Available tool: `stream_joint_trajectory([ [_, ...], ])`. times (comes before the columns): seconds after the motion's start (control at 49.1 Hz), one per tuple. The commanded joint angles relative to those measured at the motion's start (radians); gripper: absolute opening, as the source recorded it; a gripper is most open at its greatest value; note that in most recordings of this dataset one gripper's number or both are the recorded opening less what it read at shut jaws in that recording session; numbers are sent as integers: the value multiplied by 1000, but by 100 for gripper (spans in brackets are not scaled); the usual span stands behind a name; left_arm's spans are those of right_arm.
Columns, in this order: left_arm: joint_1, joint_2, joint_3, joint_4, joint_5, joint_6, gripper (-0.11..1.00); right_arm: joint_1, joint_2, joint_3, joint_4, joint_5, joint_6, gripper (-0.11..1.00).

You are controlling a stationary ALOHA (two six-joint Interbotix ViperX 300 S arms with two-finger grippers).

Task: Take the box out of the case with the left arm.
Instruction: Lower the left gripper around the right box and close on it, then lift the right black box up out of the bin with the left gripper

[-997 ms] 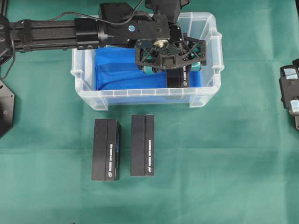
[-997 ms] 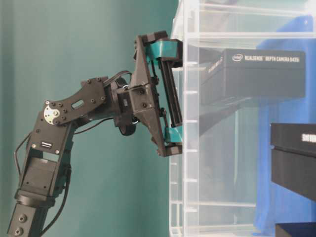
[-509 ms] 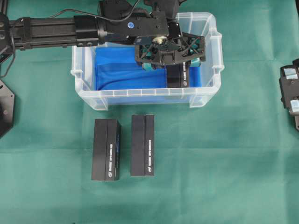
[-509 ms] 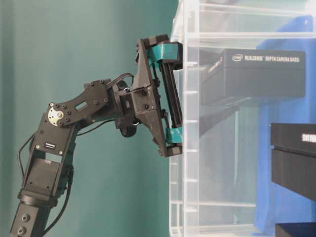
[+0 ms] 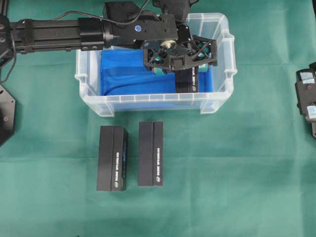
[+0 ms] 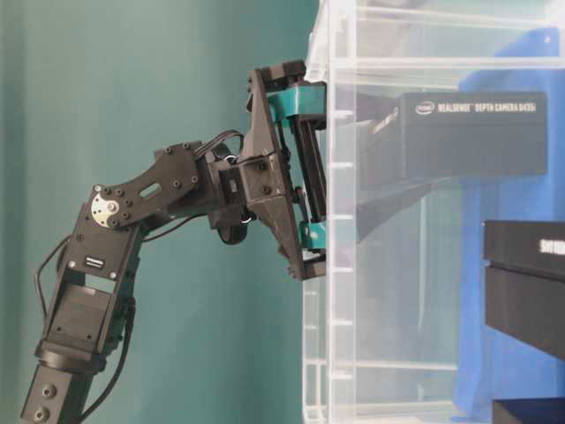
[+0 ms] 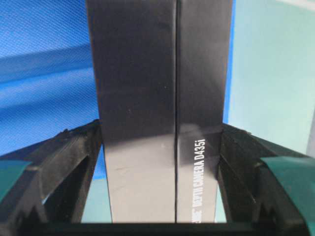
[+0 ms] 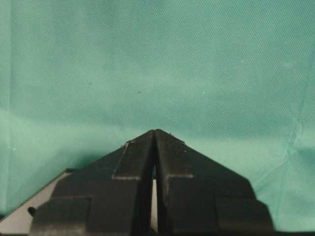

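We see the left gripper down in the case, fingers pressed on both sides of the box at the tub's three o'clock end; right gripper closed.

A black box printed "DEPTH CAMERA D435i" stands between the left tool's fingers, both pressed against its sides, over blue lining.

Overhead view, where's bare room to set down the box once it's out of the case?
Open cloth right of the two boxes in front of the case. Crowded inside the case's right end, where the left gripper straddles the box.
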Motion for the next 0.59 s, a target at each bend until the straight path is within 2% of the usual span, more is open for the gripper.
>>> stream_joint_trajectory([
  [0.0, -5, -21, -14, 0, -6, -2, 64, -2, 3, -28, -2, -5, 2, -1],
  [0.346, -5, -31, -23, -2, -3, 2, 64, -2, 3, -28, -2, -5, 6, -1],
  [0.57, 0, -86, -49, -2, 69, 5, 64, -2, 3, -28, -2, -5, 6, -1],
])
